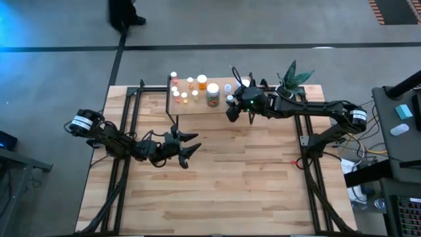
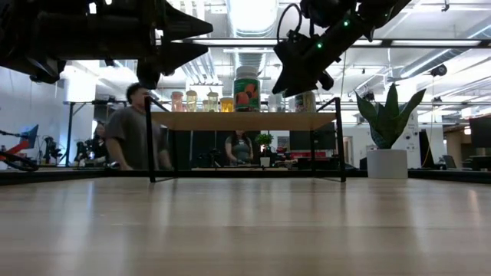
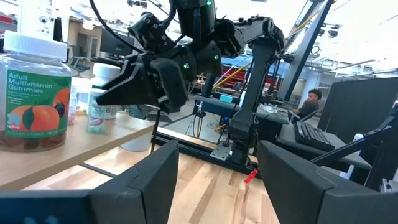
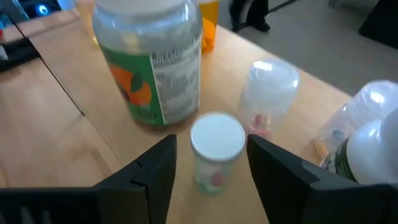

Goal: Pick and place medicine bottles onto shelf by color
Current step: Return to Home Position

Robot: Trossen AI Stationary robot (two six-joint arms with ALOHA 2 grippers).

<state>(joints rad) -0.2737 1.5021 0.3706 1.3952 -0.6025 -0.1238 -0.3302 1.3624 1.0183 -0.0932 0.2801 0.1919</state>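
**Right gripper** (image 1: 231, 113): raised over the right end of the shelf (image 1: 197, 105). Fingers (image 4: 149, 174) about half open, holding nothing.
- Small white-capped bottle (image 4: 216, 149): upright on the shelf, below the gap between the two fingers and touching neither.
- Gummies jar (image 4: 152, 62): large, with a green label. It stands just beyond one fingertip, near the small bottle.
- Clear vial (image 4: 267, 93): ahead of the other fingertip, close beside the small bottle.
- Orange bottle (image 4: 208, 25): farther ahead of the fingers, behind the jar.
- Two more white-capped bottles (image 4: 367, 124): outside the second finger, at the shelf's end.

**Left gripper** (image 1: 192, 145): over bare worktop (image 1: 230, 178), well apart from the shelf. Fingers (image 3: 143, 180) about half open and empty, with the shelf's end and the right gripper ahead of them.

**Shelf**: light-wood board on thin black legs at the worktop's far edge. Small orange and yellow bottles (image 1: 185, 97) stand at its other end, well away from both sets of fingers.

**Potted plant** (image 2: 387, 157): just past the shelf's right end.

**Person** (image 2: 134, 134): in the room behind the worktop.
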